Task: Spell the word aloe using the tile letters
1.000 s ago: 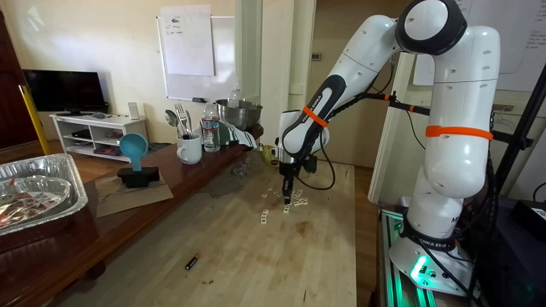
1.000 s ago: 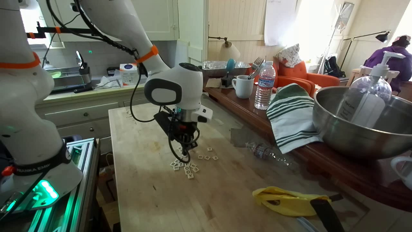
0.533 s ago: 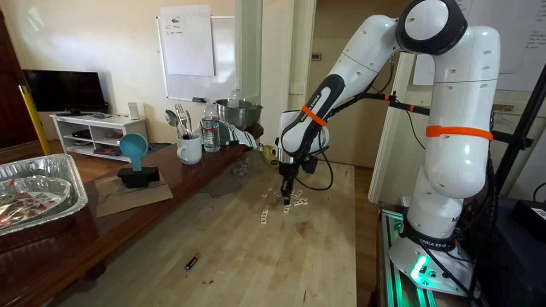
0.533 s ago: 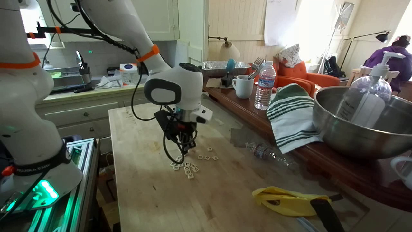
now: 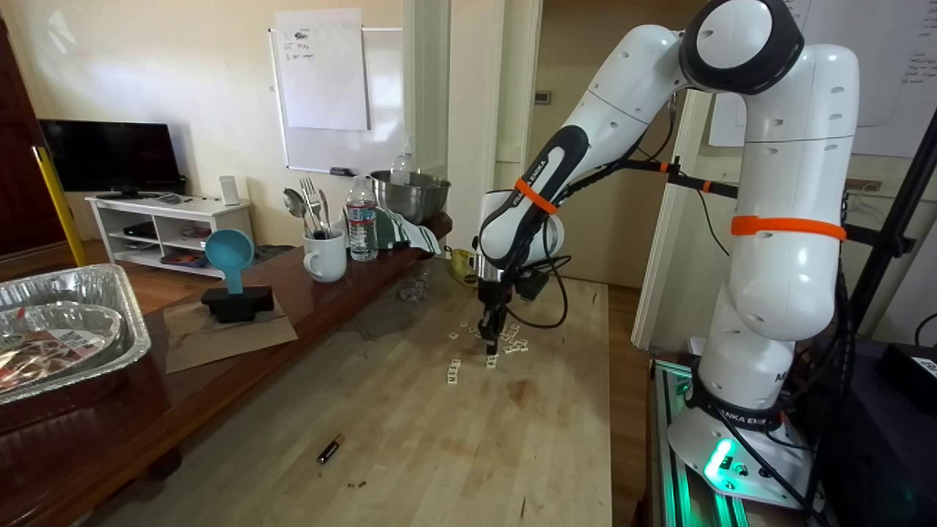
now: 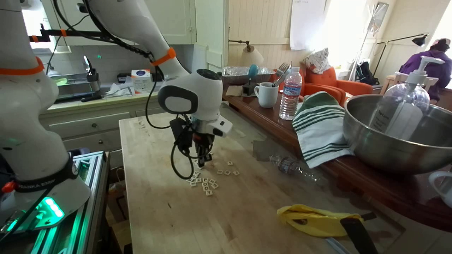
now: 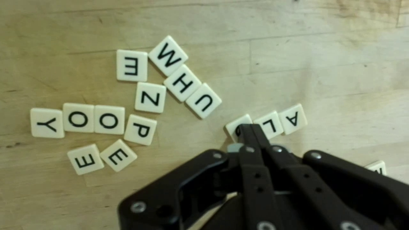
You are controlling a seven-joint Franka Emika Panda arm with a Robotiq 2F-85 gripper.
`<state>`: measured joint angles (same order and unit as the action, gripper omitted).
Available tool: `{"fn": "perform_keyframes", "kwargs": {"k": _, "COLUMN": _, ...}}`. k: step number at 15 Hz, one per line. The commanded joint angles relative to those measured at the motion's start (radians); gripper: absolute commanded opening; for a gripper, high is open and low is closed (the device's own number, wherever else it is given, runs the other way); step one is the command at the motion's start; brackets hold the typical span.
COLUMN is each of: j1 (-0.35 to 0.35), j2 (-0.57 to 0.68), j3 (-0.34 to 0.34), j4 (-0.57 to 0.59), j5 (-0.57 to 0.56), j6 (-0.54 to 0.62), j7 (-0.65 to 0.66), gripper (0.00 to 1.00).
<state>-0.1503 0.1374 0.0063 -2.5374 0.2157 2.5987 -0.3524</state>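
My fingers (image 7: 247, 135) clenched on nothing, I judge the word mostly laid: the A tile (image 7: 293, 119), L tile (image 7: 270, 124) and a half-hidden tile (image 7: 236, 124), probably O, line up on the worktop (image 7: 338, 76), apparently leaving an E tile (image 7: 132, 65) to add.

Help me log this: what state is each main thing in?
Gripper: shut
A tile: face up
L tile: face up
Third tile, beside L: face up, letter partly hidden
Mug: upright, holding cutlery
Water bottle beside mug: upright
Bowl: upright, holding pump bottle
Television: screen dark
Battery: lying flat
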Motion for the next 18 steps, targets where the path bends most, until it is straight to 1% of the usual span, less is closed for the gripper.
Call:
{"fn": "perform_keyframes", "kwargs": {"k": 1, "j1": 0.016, "j2": 0.022, "j3": 0.001, "j4": -0.005, "j5": 0.049, "j6": -0.032, "j7": 0.034, "gripper": 0.0}}
{"fn": "perform_keyframes", "kwargs": {"k": 9, "j1": 0.016, "j2": -0.003, "j3": -0.004, "j4": -0.014, "j5": 0.073, "j6": -0.019, "j7": 0.056, "gripper": 0.0}}
{"fn": "perform_keyframes", "kwargs": {"k": 18, "j1": 0.013, "j2": -0.054, "j3": -0.003, "j4": -0.036, "j5": 0.116, "j6": -0.002, "j7": 0.037, "gripper": 0.0}}
